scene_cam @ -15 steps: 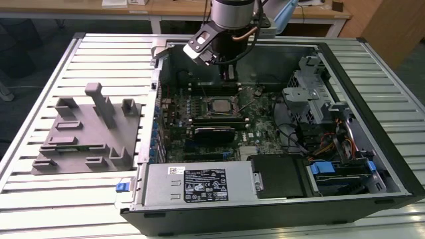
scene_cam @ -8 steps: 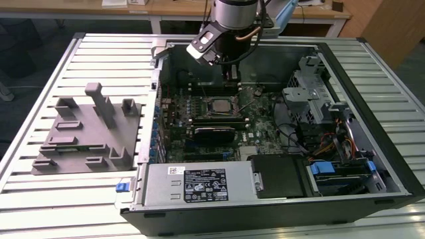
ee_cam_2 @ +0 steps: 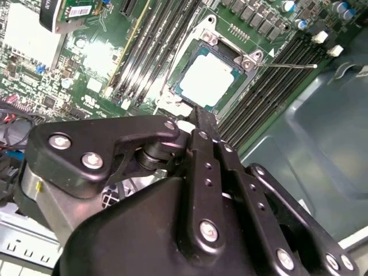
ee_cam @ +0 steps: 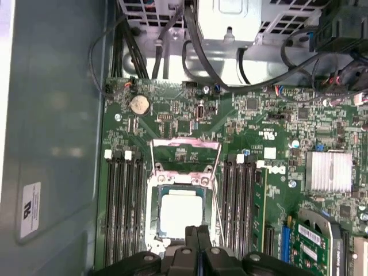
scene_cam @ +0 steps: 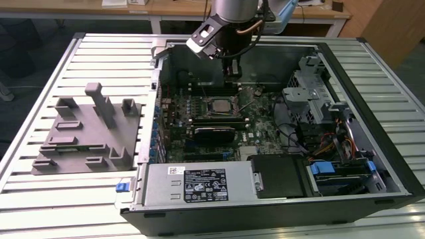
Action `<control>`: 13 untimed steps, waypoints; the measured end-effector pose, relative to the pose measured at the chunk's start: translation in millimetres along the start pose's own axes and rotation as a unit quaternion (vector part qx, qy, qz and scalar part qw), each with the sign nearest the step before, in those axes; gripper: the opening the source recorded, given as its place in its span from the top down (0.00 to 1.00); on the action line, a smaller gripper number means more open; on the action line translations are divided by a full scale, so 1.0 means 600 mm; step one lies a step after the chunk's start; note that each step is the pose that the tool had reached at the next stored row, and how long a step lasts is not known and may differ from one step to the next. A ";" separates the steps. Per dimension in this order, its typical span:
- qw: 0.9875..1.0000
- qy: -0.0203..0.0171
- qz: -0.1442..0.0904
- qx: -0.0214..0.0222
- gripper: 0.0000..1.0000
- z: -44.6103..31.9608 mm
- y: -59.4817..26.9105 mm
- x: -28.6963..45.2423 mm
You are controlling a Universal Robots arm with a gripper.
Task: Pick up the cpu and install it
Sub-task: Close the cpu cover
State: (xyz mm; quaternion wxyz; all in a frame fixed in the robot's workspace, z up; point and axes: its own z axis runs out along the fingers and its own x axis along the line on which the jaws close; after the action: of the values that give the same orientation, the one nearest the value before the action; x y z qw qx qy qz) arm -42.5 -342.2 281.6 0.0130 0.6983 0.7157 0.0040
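cpu seated lid-up in the open socket, mid-motherboard, between the two banks of memory slots.
judged light, stiff, thin, smooth-topped, easily damaged; best taken by two opposite rims. lies flat and square, so no long axis; sides parallel to the slots. gripper hangs over one edge, jaws pressed together, empty.

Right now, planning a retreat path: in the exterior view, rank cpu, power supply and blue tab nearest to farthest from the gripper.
1. cpu, in the socket, by the gripper.
2. power supply, at the case's near edge.
3. blue tab, beyond it, exterior view's left.
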 end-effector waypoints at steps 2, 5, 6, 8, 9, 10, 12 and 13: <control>1.000 0.000 0.000 0.000 0.89 0.000 0.001 0.000; 1.000 0.000 0.000 0.000 0.89 0.000 0.007 0.000; 1.000 0.000 0.000 0.001 0.89 0.000 0.009 0.000; 1.000 0.000 0.000 0.001 0.89 0.000 0.013 0.000; 1.000 0.000 0.000 0.001 0.89 0.000 0.015 0.000; 1.000 0.000 0.000 0.001 0.89 0.000 0.017 0.000; 1.000 0.000 0.000 0.001 0.89 0.000 0.021 -0.001; 1.000 0.000 0.000 0.001 0.89 0.001 0.024 -0.001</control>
State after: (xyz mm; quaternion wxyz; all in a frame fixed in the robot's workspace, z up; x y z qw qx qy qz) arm -28.3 -342.2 281.7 0.0122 0.6983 0.7157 0.0032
